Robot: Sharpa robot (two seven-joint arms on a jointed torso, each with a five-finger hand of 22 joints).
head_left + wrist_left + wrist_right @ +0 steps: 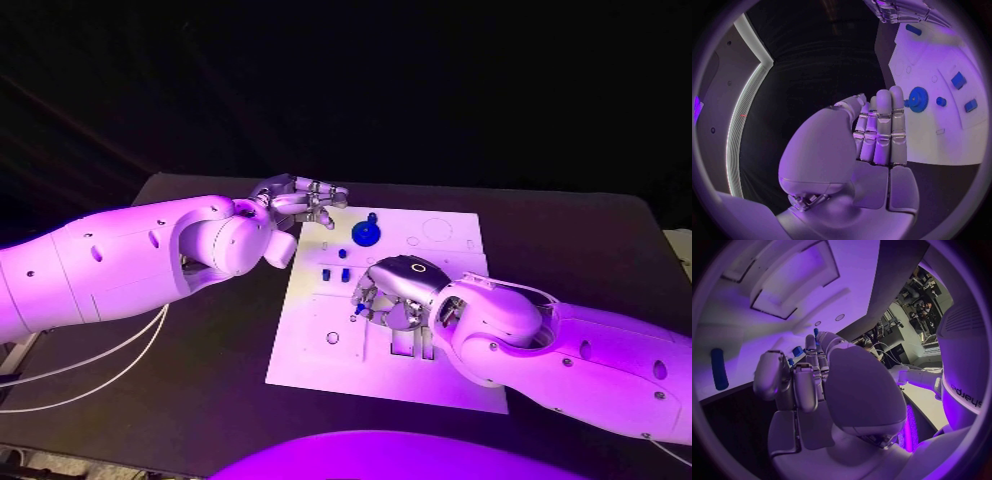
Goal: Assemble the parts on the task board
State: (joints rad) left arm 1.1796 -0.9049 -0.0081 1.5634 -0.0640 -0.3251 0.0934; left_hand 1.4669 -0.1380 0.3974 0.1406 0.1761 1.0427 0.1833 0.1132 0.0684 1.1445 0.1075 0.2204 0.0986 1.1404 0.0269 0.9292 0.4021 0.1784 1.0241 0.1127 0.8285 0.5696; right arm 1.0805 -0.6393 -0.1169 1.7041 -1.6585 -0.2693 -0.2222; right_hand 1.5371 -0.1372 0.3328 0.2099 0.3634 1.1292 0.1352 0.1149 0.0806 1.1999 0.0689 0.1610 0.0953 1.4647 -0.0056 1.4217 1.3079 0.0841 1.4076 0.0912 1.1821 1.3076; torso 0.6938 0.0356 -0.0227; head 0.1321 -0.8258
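Reaching down over the middle of the task board point(454, 385), the right hand point(392, 295) curls its fingers near small blue parts point(335, 274); whether it grips one cannot be told. The left hand point(296, 200) hovers empty, fingers loosely together, beside the blue gear point(366, 233). Next probably comes securing and seating a part.

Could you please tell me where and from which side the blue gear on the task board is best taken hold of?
Grip the blue gear by its toothed rim, coming straight down from above: it seems to lie flat on the task board, so only rim and top face are exposed. The left hand is nearest, likely the better choice.
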